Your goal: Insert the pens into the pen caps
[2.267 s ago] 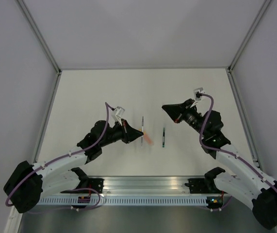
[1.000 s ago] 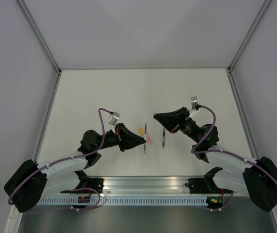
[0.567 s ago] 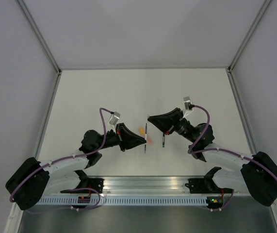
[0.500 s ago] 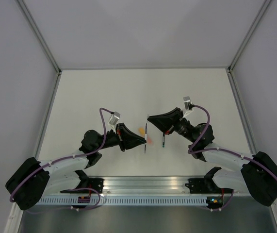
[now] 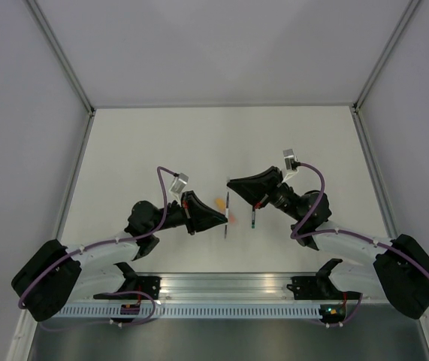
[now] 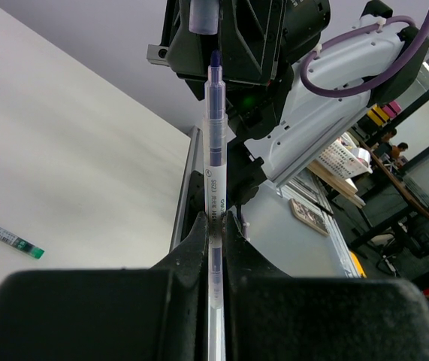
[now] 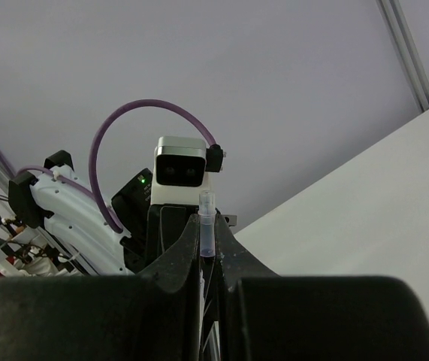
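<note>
My left gripper (image 6: 215, 218) (image 5: 220, 219) is shut on the thin silver-grey pen (image 6: 214, 143) (image 5: 228, 201), held low on its barrel with the dark tip pointing away. My right gripper (image 7: 208, 229) (image 5: 231, 184) is shut on the grey translucent pen cap (image 7: 207, 224) (image 6: 203, 15). The cap hangs just beyond the pen's tip and nearly in line with it, with a small gap between them. On the table lie the green pen (image 5: 253, 218) (image 6: 7, 237), the pink-orange marker (image 5: 234, 218) and a small orange cap (image 5: 219, 202).
Both grippers face each other above the middle of the white table (image 5: 146, 143). Grey walls with metal frame rails (image 5: 75, 83) close in the left, right and back. The arms' base rail (image 5: 229, 289) runs along the near edge.
The right gripper has moved left with the cap, closing on the tip of the pen. The left gripper has risen and turned with the pen.
</note>
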